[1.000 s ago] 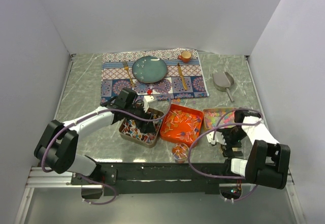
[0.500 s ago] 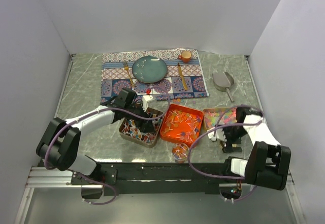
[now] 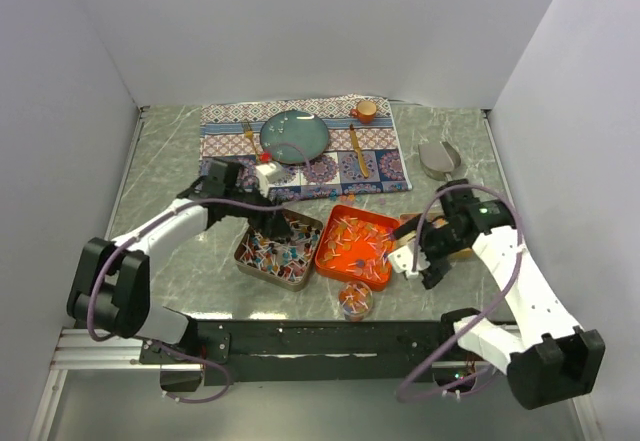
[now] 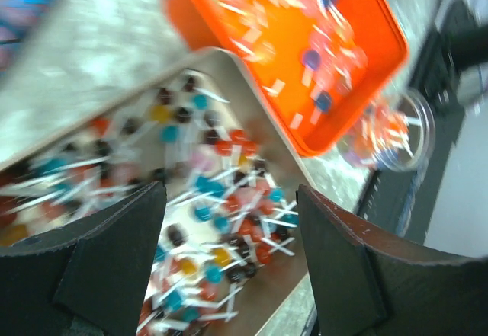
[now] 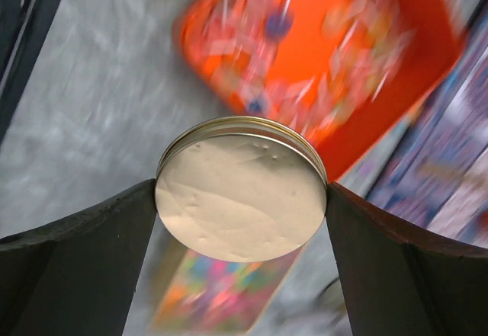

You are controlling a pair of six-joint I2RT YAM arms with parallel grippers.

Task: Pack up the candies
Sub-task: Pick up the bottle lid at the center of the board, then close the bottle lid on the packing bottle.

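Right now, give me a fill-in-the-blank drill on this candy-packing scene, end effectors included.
The right end effector is shut on a round ____.
The left end effector hovers open over candies in the ____ tray.
The small clear jar stands just on the robot's side of the ____ tray.
Missing: lid; metal; orange.

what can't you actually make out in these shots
- Pastel candy tray: in the top view the right arm covers almost all of it. In the right wrist view it is blurred and partly behind the round lid.
- Candies in the orange tray: smeared by motion blur in the right wrist view.
- Small jar: its contents are too small to count in the top view and blurred in the left wrist view.
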